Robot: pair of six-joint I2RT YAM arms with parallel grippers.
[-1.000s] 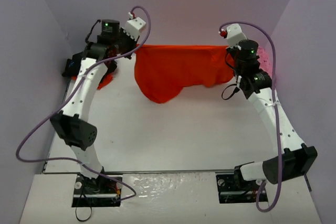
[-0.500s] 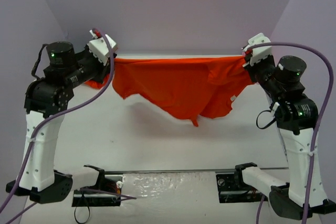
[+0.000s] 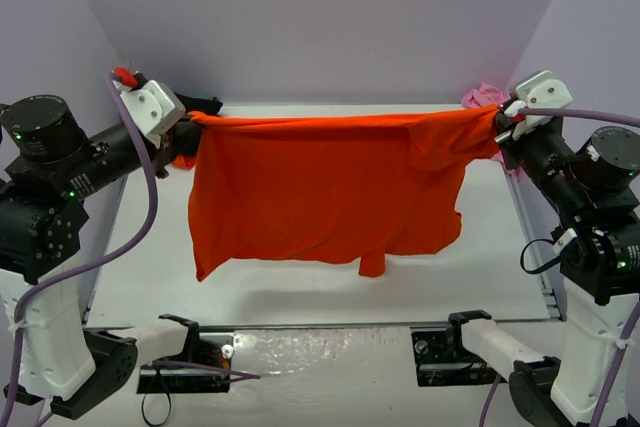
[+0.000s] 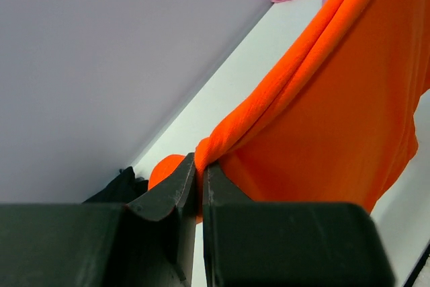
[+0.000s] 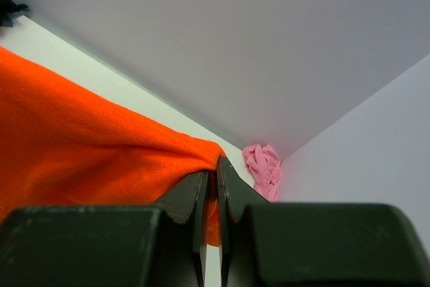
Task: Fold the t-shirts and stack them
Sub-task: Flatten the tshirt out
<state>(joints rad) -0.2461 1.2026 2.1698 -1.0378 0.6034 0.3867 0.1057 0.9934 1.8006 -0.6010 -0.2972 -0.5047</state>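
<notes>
An orange-red t-shirt [image 3: 320,192] hangs stretched in the air between my two grippers, its lower edge loose above the table. My left gripper [image 3: 190,125] is shut on its left top corner, seen in the left wrist view [image 4: 200,160]. My right gripper [image 3: 503,127] is shut on its right top corner, seen in the right wrist view [image 5: 216,166]. A second orange-red t-shirt [image 4: 164,166] lies bunched at the back left beside a black t-shirt [image 3: 203,104]. A pink t-shirt [image 3: 483,96] lies crumpled in the back right corner, and shows in the right wrist view [image 5: 263,166].
The white table [image 3: 160,277] is closed in by lilac walls [image 3: 330,17] at the back and sides. Two black clamps [image 3: 180,342] sit at the near edge by the arm bases.
</notes>
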